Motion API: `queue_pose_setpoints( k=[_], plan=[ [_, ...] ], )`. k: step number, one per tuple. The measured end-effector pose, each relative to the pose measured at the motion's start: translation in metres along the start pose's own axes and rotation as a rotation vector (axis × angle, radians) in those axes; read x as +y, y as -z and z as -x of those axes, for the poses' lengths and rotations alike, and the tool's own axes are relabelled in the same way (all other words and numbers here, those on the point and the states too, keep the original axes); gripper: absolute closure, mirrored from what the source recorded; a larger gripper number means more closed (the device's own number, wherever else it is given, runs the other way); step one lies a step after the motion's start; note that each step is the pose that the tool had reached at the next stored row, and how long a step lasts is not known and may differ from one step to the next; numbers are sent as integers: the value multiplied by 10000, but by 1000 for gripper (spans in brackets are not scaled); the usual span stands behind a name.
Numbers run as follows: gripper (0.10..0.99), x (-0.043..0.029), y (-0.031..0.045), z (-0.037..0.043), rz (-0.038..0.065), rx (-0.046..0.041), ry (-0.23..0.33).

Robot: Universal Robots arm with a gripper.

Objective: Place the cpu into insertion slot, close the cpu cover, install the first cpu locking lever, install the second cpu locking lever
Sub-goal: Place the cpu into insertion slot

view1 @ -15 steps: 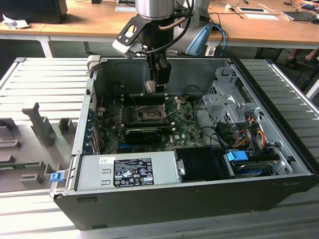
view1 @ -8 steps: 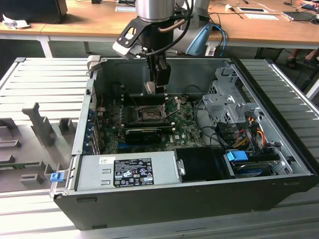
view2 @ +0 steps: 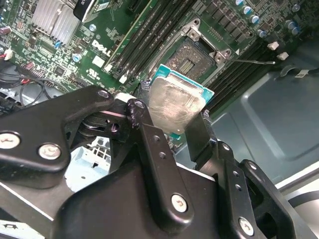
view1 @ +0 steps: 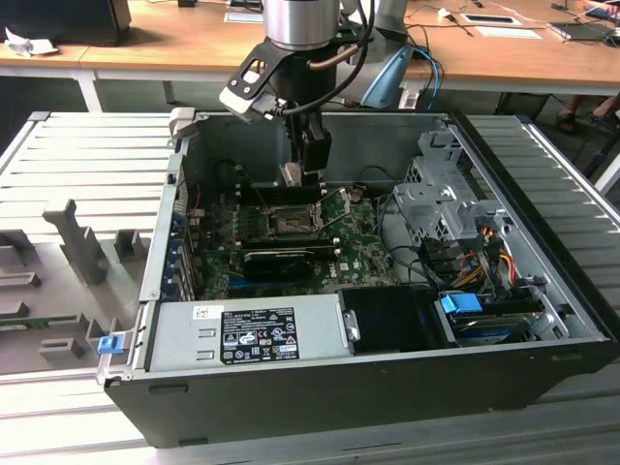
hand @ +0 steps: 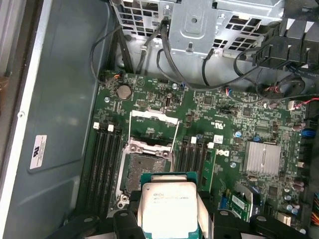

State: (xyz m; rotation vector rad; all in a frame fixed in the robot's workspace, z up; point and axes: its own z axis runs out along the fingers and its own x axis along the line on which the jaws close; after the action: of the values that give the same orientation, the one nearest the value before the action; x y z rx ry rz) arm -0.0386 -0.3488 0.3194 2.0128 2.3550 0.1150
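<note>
Silver-topped cpu (view2: 174, 99) is clamped in the claw (view2: 172, 113), clear of the board. Insertion slot (view1: 291, 225) lies uncovered just below it, mid-frame in the exterior view.

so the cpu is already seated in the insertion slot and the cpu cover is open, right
Not seated. The cpu is clamped between the fingers of the hand, above the board and apart from the insertion slot, which lies empty; the second wrist view shows this. The cpu cover is open, as you said.
</note>
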Motion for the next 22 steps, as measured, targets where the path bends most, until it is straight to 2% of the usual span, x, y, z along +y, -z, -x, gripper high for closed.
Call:
queue_pose_setpoints(
  k=[6, 22],
  plan=[
    [557, -6, -69, 1, 0, 1, -1],
    [557, -14, -161, 3, -3, 0, -2]
  ],
)
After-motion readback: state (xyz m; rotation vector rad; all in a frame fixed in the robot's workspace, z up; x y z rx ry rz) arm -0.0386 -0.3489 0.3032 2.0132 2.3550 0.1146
